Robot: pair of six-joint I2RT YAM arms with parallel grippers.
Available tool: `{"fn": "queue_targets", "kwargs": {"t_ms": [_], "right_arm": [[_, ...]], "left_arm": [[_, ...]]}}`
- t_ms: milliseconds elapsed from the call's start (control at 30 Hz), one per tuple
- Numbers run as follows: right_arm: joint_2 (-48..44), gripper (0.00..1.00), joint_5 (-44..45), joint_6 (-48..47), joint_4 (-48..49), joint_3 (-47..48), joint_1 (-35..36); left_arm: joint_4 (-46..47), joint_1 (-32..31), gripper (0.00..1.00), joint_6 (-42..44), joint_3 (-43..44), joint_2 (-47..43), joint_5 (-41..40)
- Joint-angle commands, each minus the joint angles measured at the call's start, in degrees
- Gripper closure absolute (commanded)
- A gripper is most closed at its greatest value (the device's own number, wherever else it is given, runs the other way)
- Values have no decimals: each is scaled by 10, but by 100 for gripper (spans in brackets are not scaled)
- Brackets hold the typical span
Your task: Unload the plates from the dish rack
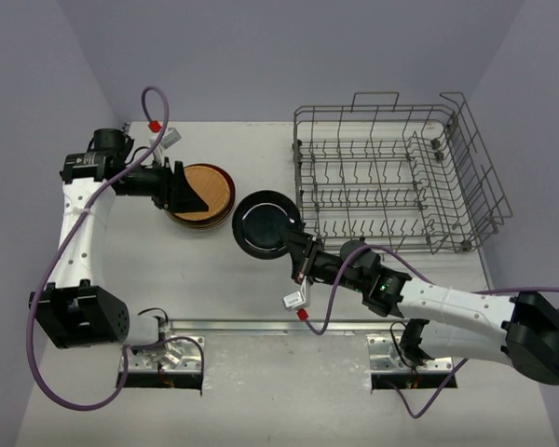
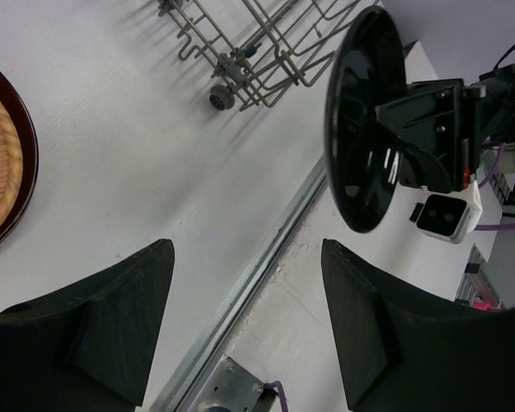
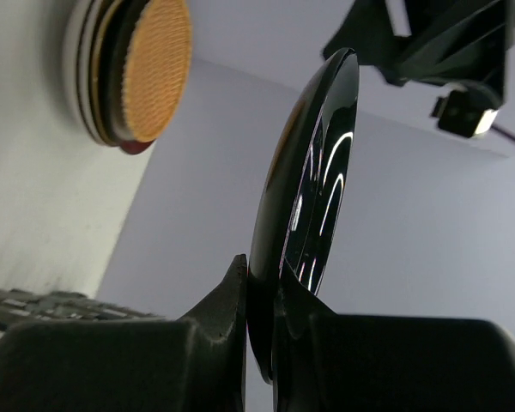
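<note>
Btwn rack (image 1: 391, 177) & stack (image 1: 203, 194) | R-grip (image 1: 303, 251) pinches blk plate (image 1: 265, 223) | L-grip (image 2: 247, 251) spread

Setting: a robotics lab test cell. Bare lavender-grey walls (image 1: 261, 47) close in a plain white table (image 1: 214, 284) on three sides. Two white-and-black robot arms, the left arm (image 1: 74, 233) and the right arm (image 1: 452, 312), stand on metal mounting plates (image 1: 168, 358) bolted at the near edge beside an aluminium rail (image 1: 261, 325). Purple cables (image 1: 72, 406) loop loose from each arm. Household goods on the table: a wire dish rack (image 1: 391, 177), a stack of plates (image 1: 205, 196) and one black plate (image 1: 265, 223).
</note>
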Motion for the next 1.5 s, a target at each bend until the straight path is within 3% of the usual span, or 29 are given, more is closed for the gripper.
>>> {"fn": "queue_targets", "kwargs": {"t_ms": [0, 200, 633, 967, 1100, 1267, 1467], "right_arm": [[17, 100, -3, -52, 118, 30, 22], [42, 100, 15, -52, 103, 45, 46], [23, 100, 39, -35, 53, 28, 59], [25, 100, 43, -21, 42, 34, 61], [22, 100, 49, -20, 40, 28, 66], [6, 100, 50, -22, 38, 3, 76], [-6, 100, 67, -19, 33, -10, 85]], "left_arm": [[59, -45, 34, -20, -17, -30, -66], [99, -101, 36, -53, -24, -32, -81], [152, -102, 34, -108, -8, -25, -4], [79, -129, 36, -30, -33, -6, 31], [169, -127, 36, -98, -48, -35, 12], [287, -125, 25, -216, -70, -76, -21], [361, -122, 21, -310, -85, -98, -22]]}}
